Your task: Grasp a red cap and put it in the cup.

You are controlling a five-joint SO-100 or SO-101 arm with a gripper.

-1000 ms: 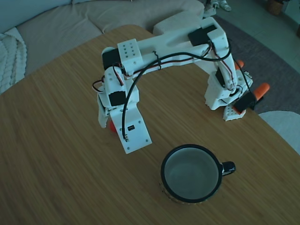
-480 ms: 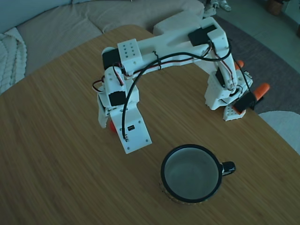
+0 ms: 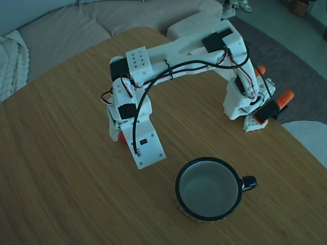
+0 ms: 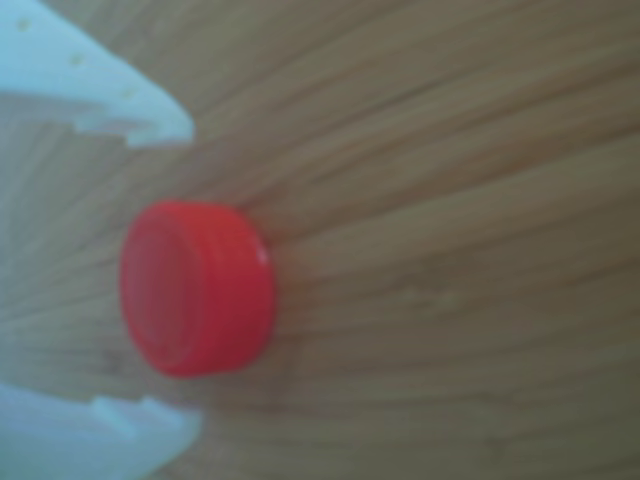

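The red cap [image 4: 195, 288] lies flat on the wooden table, and in the other view it sits between two white fingertips [image 4: 150, 110] with a gap on each side. My gripper [image 4: 192, 278] is open around it, touching neither side. In the fixed view only a red sliver of the cap [image 3: 121, 138] shows under the lowered gripper [image 3: 123, 140], left of centre. The cup [image 3: 179, 178], black-rimmed with a pale empty inside, stands to the lower right of the gripper, its handle [image 3: 249, 182] pointing right.
The arm's white base [image 3: 244, 107] with orange parts [image 3: 285, 97] stands at the table's right edge. A sofa [image 3: 61, 25] lies beyond the far edge, and a rug [image 3: 296, 56] is on the floor to the right.
The arm's upper links have shifted slightly to the left. The cap and the cup have not moved.
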